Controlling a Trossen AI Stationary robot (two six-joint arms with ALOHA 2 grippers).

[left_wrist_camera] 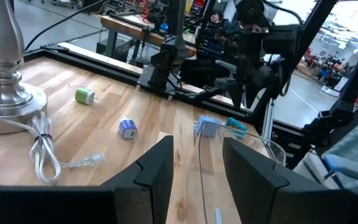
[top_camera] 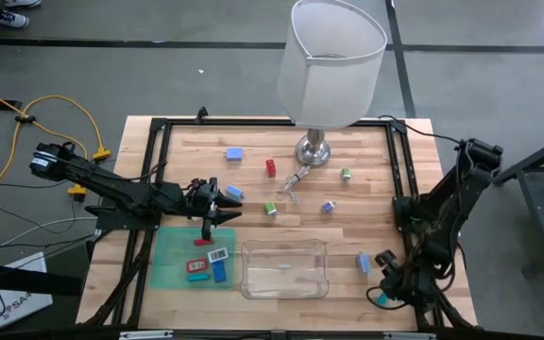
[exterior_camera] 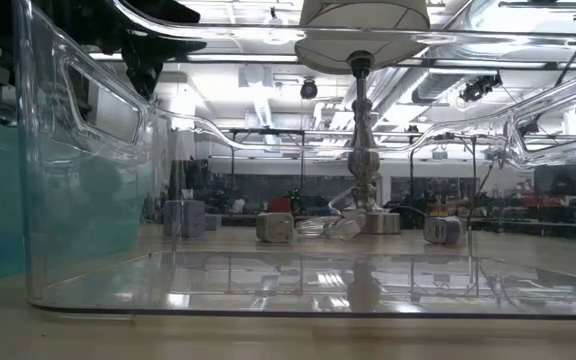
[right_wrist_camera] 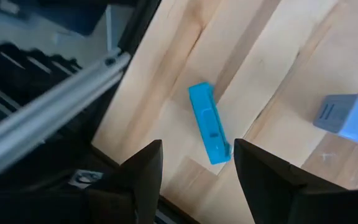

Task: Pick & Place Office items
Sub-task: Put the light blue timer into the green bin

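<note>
The office items lie scattered on the wooden table. A blue, a red, a green-white, a purple and a green piece sit near the lamp, and several more lie in the green bin. My left gripper hovers open above the bin's far edge and holds nothing. My right gripper is open at the table's near right corner. In the right wrist view its fingers stand above a teal stick lying flat, with a light-blue block beside it.
A big white-shaded lamp stands on its silver base at the far middle, with a coiled clear cable beside it. A clear plastic tray sits near the front edge, right of the green bin. A black frame borders the table.
</note>
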